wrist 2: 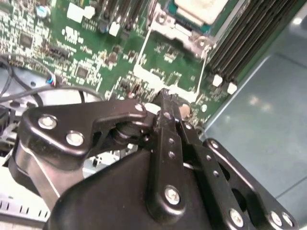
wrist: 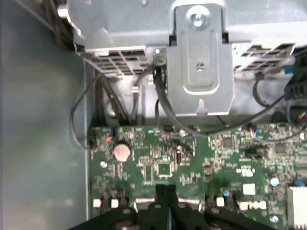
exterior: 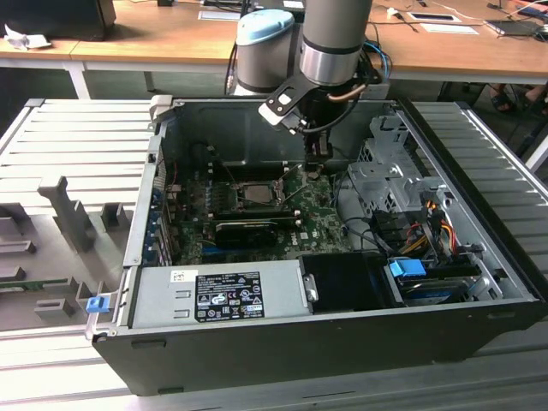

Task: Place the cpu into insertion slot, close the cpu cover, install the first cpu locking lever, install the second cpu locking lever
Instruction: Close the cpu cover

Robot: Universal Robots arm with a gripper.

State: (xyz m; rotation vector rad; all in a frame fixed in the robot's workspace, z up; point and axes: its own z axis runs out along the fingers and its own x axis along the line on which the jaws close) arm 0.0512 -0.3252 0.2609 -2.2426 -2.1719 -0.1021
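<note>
Your pincer (wrist 2: 166, 97) is clenched, with nothing seen between its fingers. The chip (wrist 2: 199, 8) sits in the socket (wrist 2: 178, 34), near and ahead of the fingertips. Treat it as light, stiff and fragile; hold its edges only.

I work over a grey ribbed metal bench (exterior: 77, 137). An open black computer case (exterior: 257, 342) lies flat across its middle. At the exterior view's left, grey moulded fixture blocks (exterior: 73, 214) stand on the same surface, apart from the case.
</note>
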